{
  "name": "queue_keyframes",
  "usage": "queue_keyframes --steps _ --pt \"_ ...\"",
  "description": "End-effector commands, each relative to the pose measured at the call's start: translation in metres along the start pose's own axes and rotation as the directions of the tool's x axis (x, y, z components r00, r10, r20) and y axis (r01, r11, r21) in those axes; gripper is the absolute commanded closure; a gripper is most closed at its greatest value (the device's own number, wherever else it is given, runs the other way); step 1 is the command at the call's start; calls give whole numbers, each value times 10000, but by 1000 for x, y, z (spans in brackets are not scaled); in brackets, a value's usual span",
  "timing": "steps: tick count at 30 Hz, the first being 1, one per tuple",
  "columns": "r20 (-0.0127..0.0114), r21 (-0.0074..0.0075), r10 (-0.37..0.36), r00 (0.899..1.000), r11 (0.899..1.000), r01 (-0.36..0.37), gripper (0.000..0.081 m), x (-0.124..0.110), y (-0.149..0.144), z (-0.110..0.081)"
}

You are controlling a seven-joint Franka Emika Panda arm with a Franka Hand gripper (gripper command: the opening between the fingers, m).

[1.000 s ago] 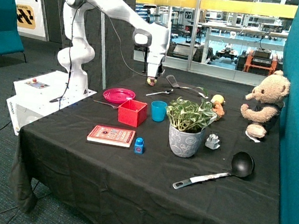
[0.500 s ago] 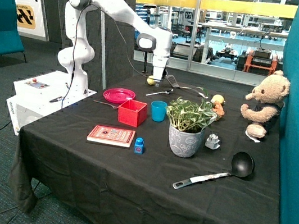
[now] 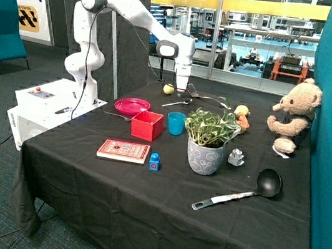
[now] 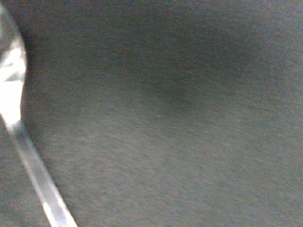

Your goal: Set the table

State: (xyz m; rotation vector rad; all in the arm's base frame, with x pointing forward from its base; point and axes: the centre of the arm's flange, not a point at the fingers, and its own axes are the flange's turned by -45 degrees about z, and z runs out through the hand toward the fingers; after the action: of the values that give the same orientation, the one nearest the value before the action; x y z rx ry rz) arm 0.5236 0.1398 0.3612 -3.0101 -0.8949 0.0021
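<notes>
You have the gripper (image 3: 179,93) low over the far side of the black table (image 3: 140,209), just above the metal spoon (image 3: 177,103), which lies on the cloth between the yellow ball (image 3: 168,89) and the potted plant (image 3: 210,139). Whether the pincer is spread or pressed together cannot be told from either view, and the rig says to leave it at that. In the wrist view the spoon (image 4: 23,142) sits far out at about nine o'clock of the picture, bowl and handle only just inside the edge, so my judgement is that the tool is not centred on it yet: shift until the handle runs through the middle, turn the wrist so the closing line crosses the handle squarely, then lower gently, since a thin flat handle on cloth will likely slip or skid if you come down crooked. Watch the black spatula (image 3: 191,90) just behind the gripper and the ball at about ten o'clock of it. The place setting seems to be gathering near the pink plate (image 3: 132,106), with the fork (image 3: 115,115) beside it and the blue cup (image 3: 176,123) and red box (image 3: 147,125) nearby; the spoon is well apart from these. Compared with a second ago, the arm has swung away from the ball, across toward the spatula, and come lower over the spoon; nothing on the table has moved.
</notes>
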Motion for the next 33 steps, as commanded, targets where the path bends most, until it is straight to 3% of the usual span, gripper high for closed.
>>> queue_keyframes --steps 1,6,23,33 --pt "-6 -17 -1346 9909 9909 1346 365 12 -35 9" --pt "-5 -18 -1883 9821 9821 1883 365 14 -52 13" --pt "-4 -18 -2547 9670 9670 2547 359 14 -86 33" --pt "-4 -18 -2661 9639 9639 2661 367 16 -97 37"
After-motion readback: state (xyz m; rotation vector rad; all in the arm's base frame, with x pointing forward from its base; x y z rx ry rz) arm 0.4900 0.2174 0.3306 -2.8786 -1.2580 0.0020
